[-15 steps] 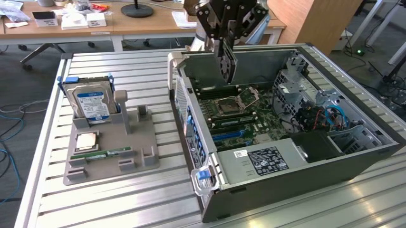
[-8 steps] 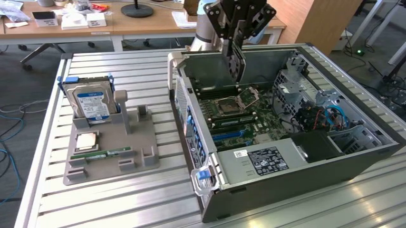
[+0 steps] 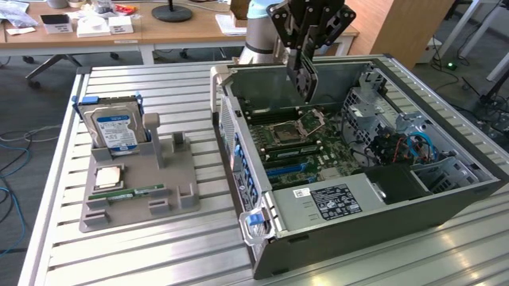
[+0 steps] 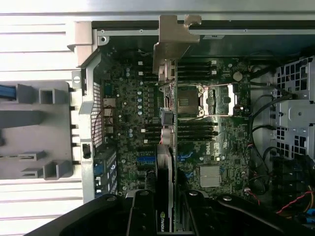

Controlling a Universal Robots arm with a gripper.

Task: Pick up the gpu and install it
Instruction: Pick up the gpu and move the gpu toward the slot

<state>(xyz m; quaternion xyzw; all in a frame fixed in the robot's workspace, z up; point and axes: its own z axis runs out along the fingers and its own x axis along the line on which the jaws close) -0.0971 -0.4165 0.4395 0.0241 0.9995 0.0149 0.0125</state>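
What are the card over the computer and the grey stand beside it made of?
The gpu: seemingly a green circuit board with a dark, probably plastic face; its folded end bracket looks like dull pale metal. The grey stand: matte, uniform colour, likely plastic.

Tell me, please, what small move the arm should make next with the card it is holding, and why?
Probably carry the thin green graphics card with its pale metal bracket, held upright between the black jaws, across toward the blue expansion slots before lowering. It hangs clear above the board near the silver processor socket, apart from those slots.
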